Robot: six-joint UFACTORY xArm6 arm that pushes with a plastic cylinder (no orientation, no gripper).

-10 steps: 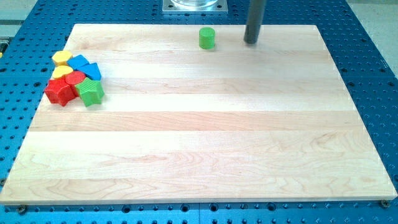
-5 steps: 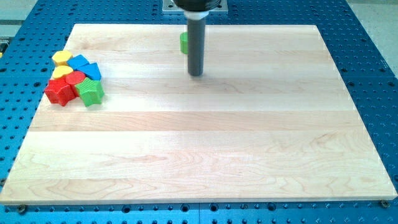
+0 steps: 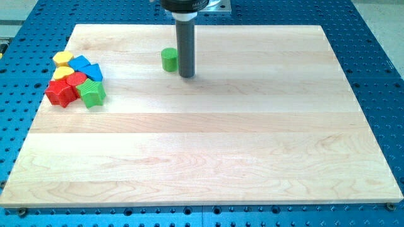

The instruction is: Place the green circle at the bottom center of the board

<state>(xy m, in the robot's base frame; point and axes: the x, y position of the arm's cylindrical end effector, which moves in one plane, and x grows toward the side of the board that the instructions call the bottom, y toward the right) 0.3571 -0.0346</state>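
1. The wooden counter (image 3: 208, 157) lay on a blue perforated base (image 3: 379, 44).
2. The green circle (image 3: 168, 59) stood near the view's top, left of centre.
3. My tip (image 3: 187, 75) rested just right of it; the arm carried no gripper.
4. Red, yellow, blue and green blocks (image 3: 76, 79) clustered at the view's left edge.

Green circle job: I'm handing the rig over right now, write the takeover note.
My tip: on the board, just to the view's right of the green circle, close or touching.
Green circle: upper part of the board, left of centre.
Other blocks: clustered at the view's left edge, including a green star.
Done: nothing placed yet.
Left: push the circle left to the green star.
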